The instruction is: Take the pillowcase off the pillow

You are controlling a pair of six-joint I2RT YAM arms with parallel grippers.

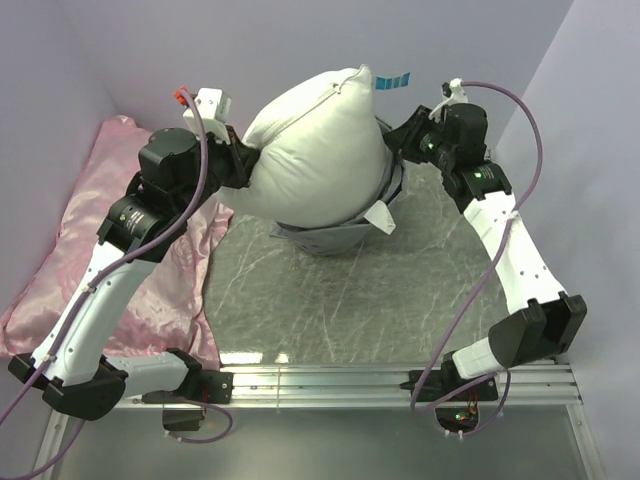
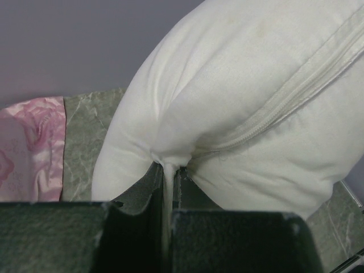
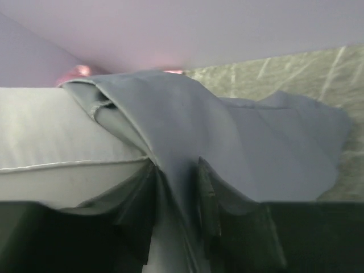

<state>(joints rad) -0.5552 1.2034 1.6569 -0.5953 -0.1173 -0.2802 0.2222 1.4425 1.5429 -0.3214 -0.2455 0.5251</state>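
While our left gripper (image 2: 168,173) clamps a corner of the plump white rectangular pillow (image 1: 315,140) at nine o'clock, we judge our right gripper (image 3: 176,179), closed on the silver-grey shiny fabric pillowcase (image 1: 330,238) at three o'clock, should pull toward six.

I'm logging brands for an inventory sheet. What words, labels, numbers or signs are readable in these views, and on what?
No text is readable in any view.
Blue tag on the pillow: too small to read any print.
White tab beside the pillowcase: no marks can be made out.
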